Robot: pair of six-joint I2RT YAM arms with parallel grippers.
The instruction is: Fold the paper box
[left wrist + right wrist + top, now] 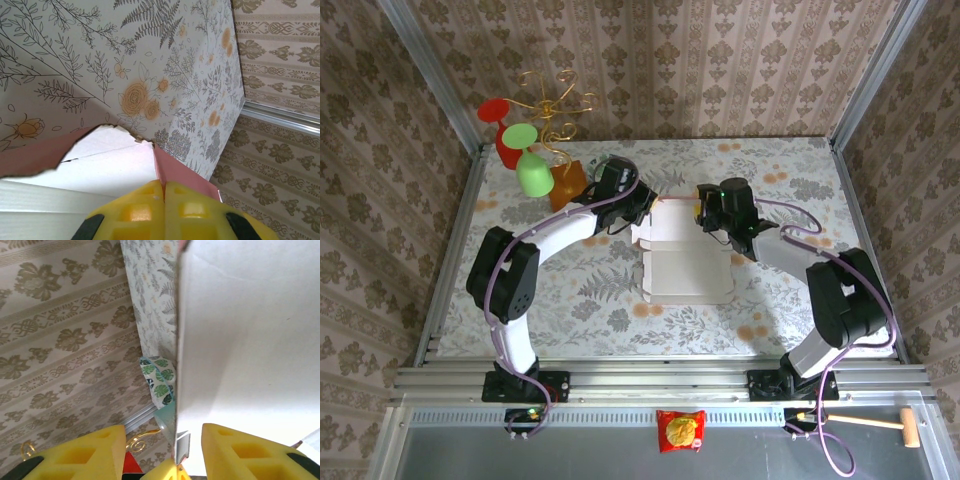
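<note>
Top external view: paper box (pixel 685 275) near the middle of the flowered bench (pixel 570 300), white side up, between the two arms. Lies with one wide panel flat toward the near edge and a smaller part with a pink edge behind it. Left claw (pixel 645 207) at the far left corner of the box, right claw (pixel 705 218) at the far right part. Behind the left arm, toward the far left corner of the bench: an orange-brown block (pixel 565 185) and a golden wire stand (pixel 555 100) with a red glass (pixel 505 145) and a green glass (pixel 532 172). In front of the bench, on the grey strip: a red snack packet (pixel 681 430) and a small wooden mallet (pixel 885 424).

Left wrist view: yellow fingers (pixel 135 210) pressed together with no gap, a pink wall of the box running straight into the seam between them. Pinches the thin card there. White inside of the box to the left, a ragged pink edge above it.

Right wrist view: yellow fingers (pixel 80 450) standing apart, about half wide. Edge of a white panel upright between them, nearer the right finger. Contact with either pad: cannot tell. Beyond that edge, a cup with green leaf print (pixel 160 380) close to the wall.
</note>
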